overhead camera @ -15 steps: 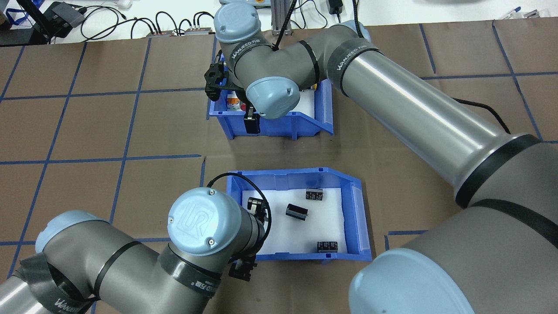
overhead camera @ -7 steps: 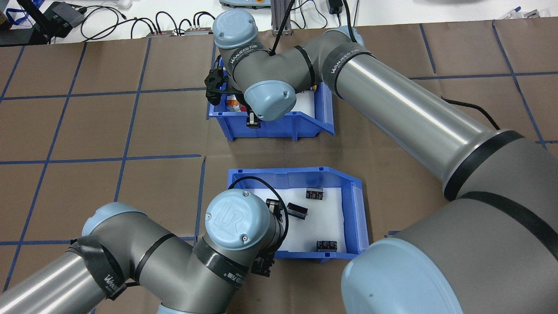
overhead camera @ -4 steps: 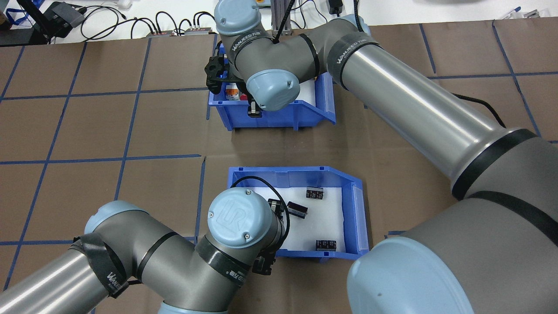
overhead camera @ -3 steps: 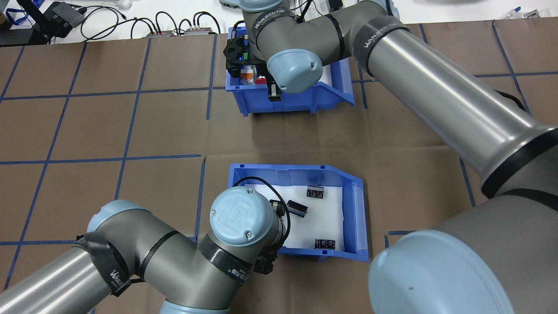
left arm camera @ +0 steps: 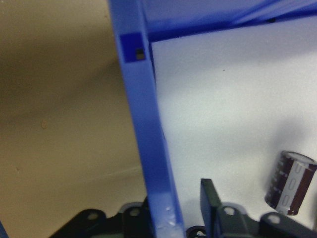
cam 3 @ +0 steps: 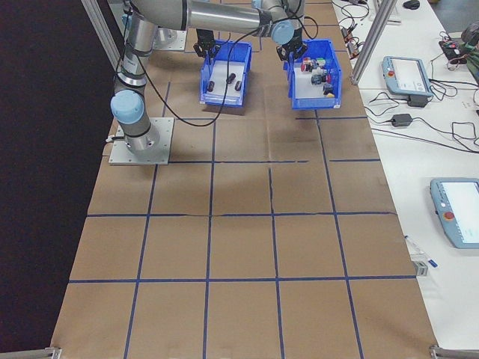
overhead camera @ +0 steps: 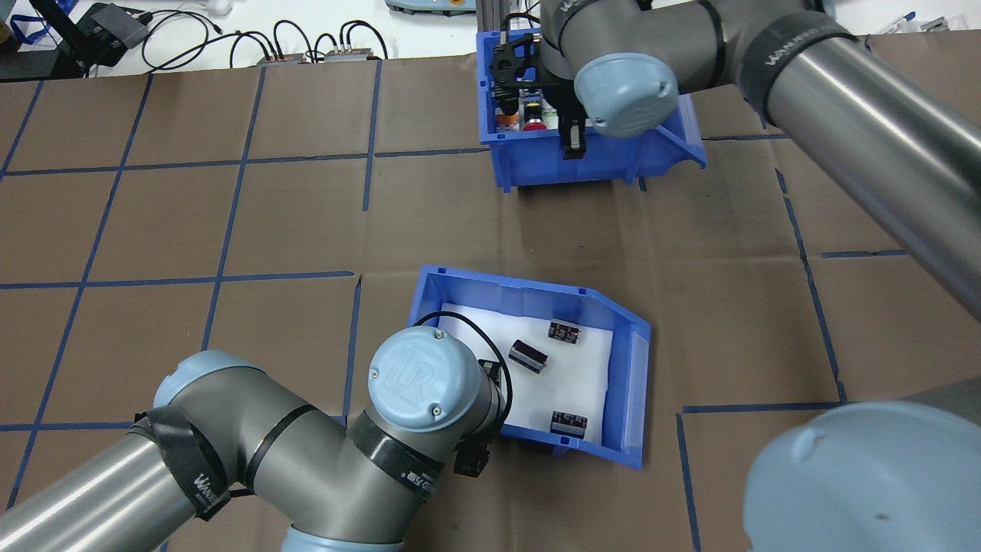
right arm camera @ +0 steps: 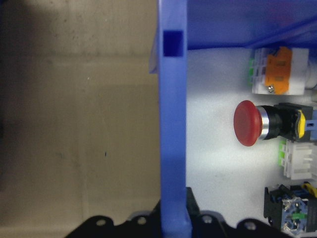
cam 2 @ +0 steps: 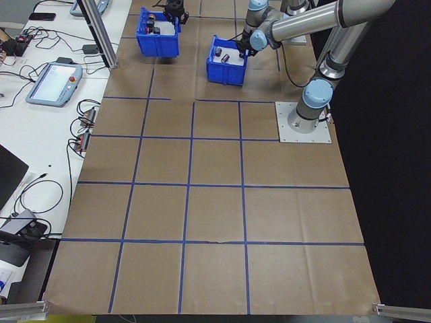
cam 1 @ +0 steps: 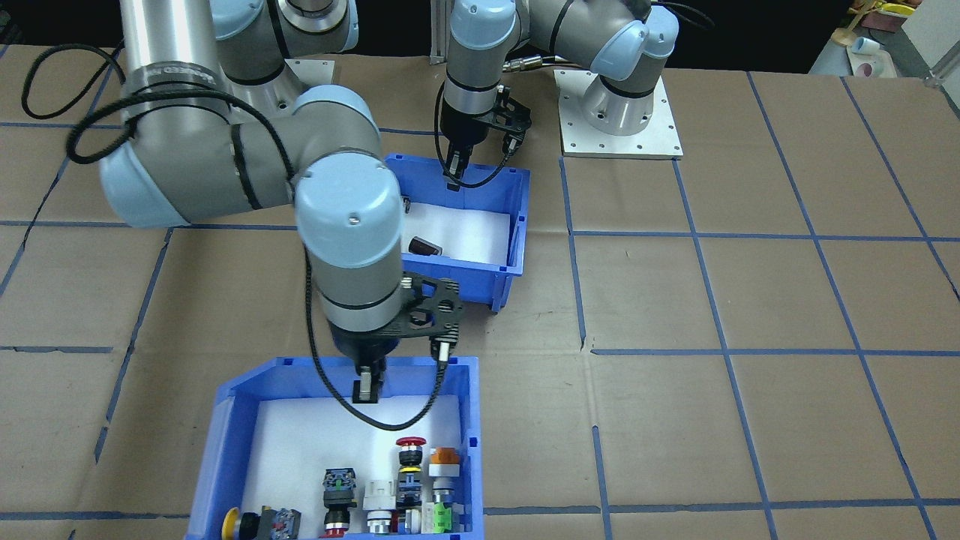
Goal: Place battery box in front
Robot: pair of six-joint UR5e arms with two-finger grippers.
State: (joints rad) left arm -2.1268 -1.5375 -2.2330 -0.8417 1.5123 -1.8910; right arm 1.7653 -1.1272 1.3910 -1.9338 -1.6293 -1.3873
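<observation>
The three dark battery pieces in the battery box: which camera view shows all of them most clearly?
The overhead exterior view: all three battery pieces lie unobstructed on the white floor of the battery box. In the front-facing view the right arm hides most of them. The side views show them tiny. The left wrist view shows only one, at its edge.

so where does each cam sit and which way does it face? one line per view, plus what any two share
Front-facing: across the table, looking down at the robot; both arms, battery box, button bin.
Overhead: behind the robot, looking forward; both arms over the bins.
Exterior left: table end, along it; both arms far off.
Exterior right: opposite end; both arms.
Left wrist: down the battery box wall, left gripper jaws astride it, one battery.
Right wrist: down the button bin wall, right gripper astride it.
Shared: front-facing and overhead both show both bins.
</observation>
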